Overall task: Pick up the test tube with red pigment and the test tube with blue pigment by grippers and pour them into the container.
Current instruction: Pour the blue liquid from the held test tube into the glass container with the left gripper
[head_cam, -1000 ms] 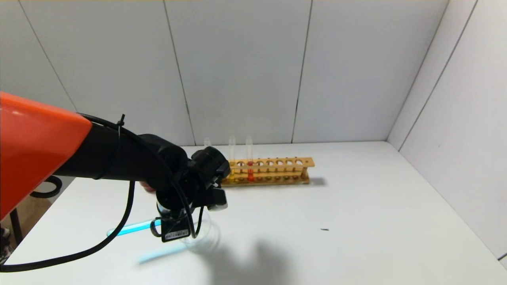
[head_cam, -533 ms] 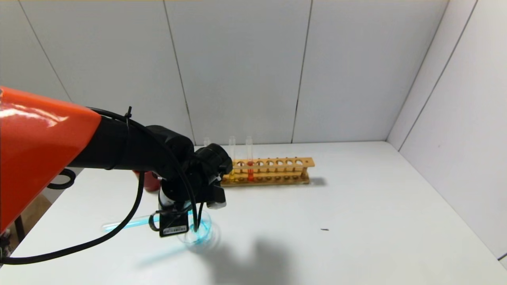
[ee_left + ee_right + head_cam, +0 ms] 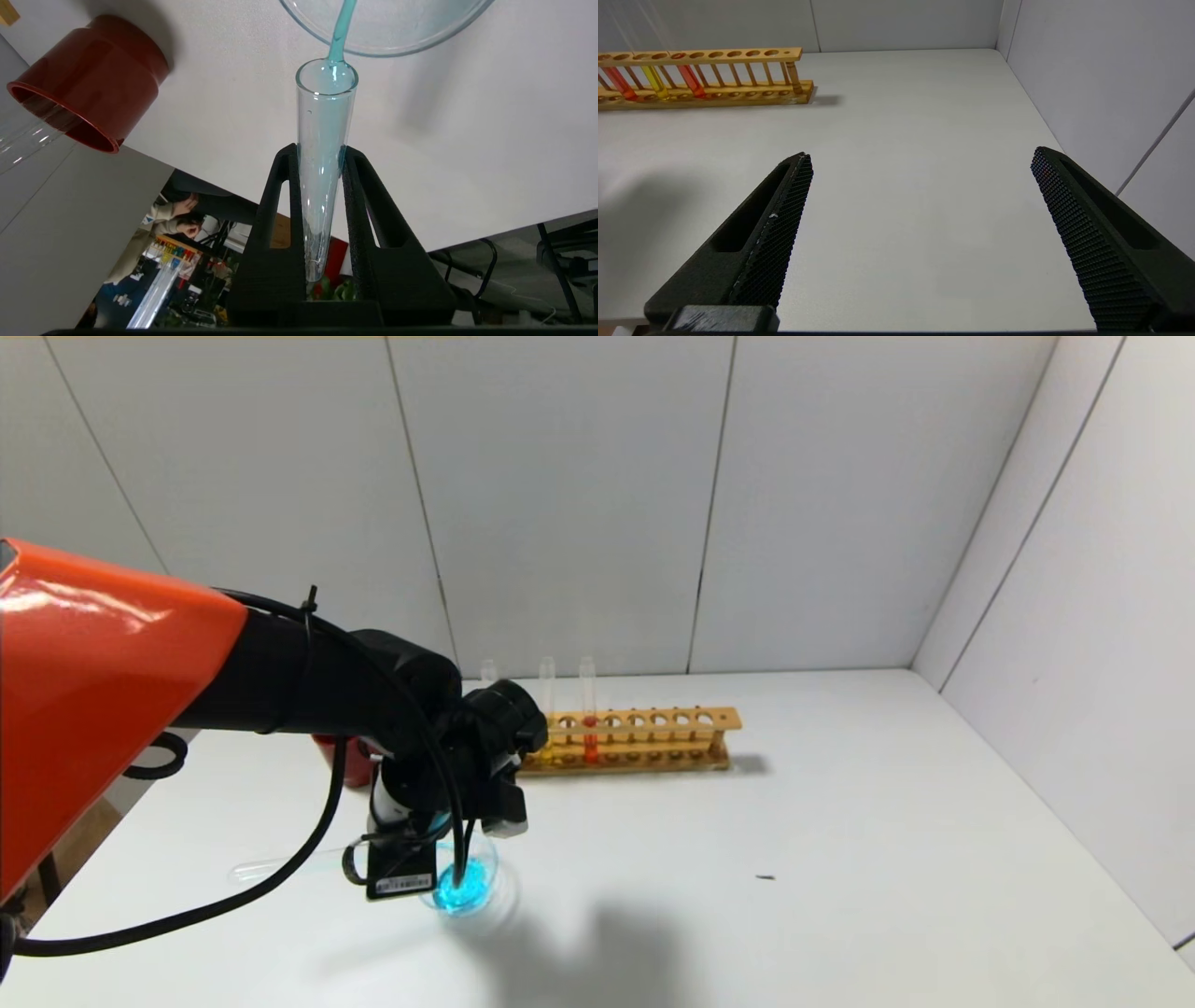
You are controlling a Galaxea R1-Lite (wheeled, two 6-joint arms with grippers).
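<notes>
My left gripper (image 3: 321, 151) is shut on the test tube with blue pigment (image 3: 323, 140). The tube is tipped, mouth down, over the container (image 3: 420, 39), and a thin blue stream runs from it into the dish. In the head view the tube (image 3: 280, 865) looks nearly clear, and the container (image 3: 467, 887) holds a blue pool under the left wrist. The test tube with red pigment (image 3: 589, 735) stands in the wooden rack (image 3: 653, 739). It also shows in the right wrist view (image 3: 690, 80) with a second reddish tube (image 3: 617, 83). My right gripper (image 3: 920, 158) is open and empty above the table.
A dark red cup (image 3: 353, 767) stands left of the rack, behind my left arm, and shows in the left wrist view (image 3: 88, 79). A yellow-liquid tube (image 3: 656, 84) stands in the rack between the reddish ones. A small dark speck (image 3: 766, 876) lies on the white table.
The blue liquid has run out of the tube into the container, which now holds a bright blue pool. The tube's closed end has lifted and the left wrist has risen slightly.
</notes>
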